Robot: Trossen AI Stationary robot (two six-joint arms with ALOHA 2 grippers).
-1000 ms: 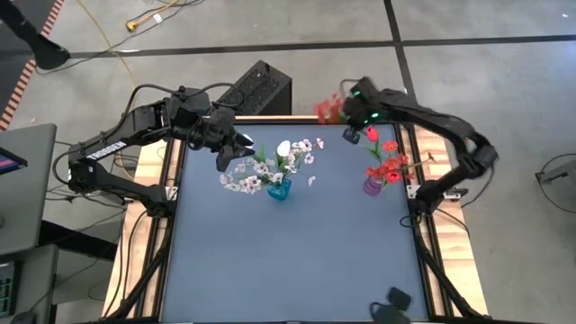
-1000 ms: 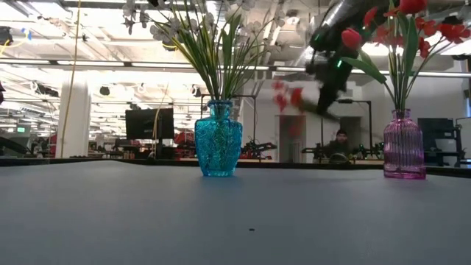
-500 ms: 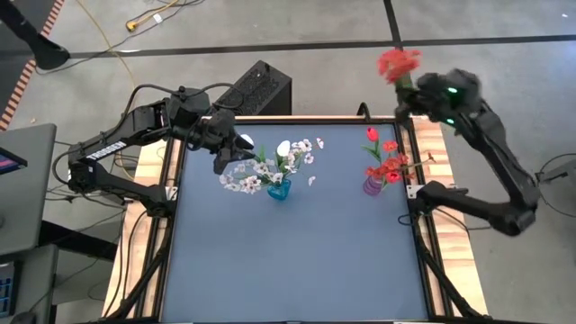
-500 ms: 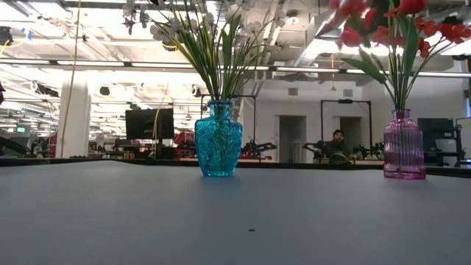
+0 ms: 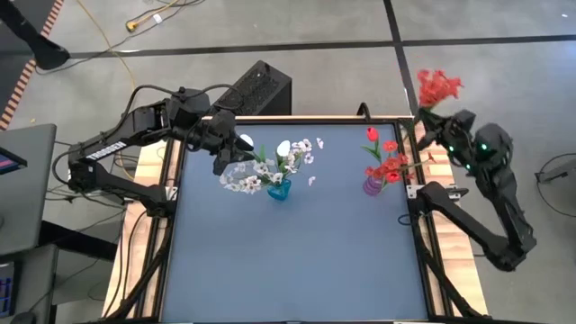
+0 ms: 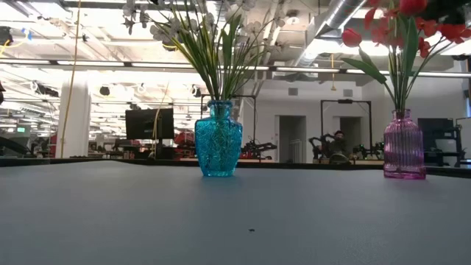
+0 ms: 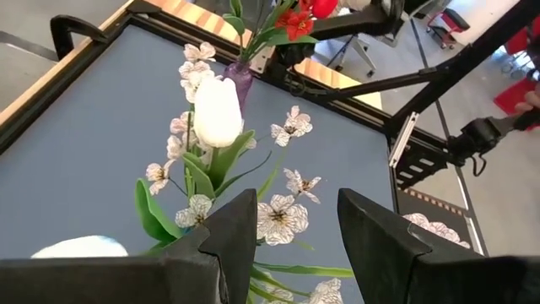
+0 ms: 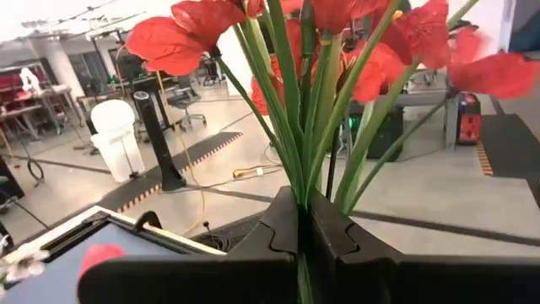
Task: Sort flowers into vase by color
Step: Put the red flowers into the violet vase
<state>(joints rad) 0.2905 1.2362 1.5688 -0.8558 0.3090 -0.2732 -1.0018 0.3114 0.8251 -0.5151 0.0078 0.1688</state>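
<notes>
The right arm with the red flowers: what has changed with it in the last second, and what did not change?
The right gripper, shut on the red flower bunch, swung from the table's back edge out past its right side. Nothing was released. The left gripper stayed open over the white flowers in the blue vase. The purple vase and its red flowers did not move.

Bright, even overhead light; soft shadows; blurred wrist-view foreground.
</notes>
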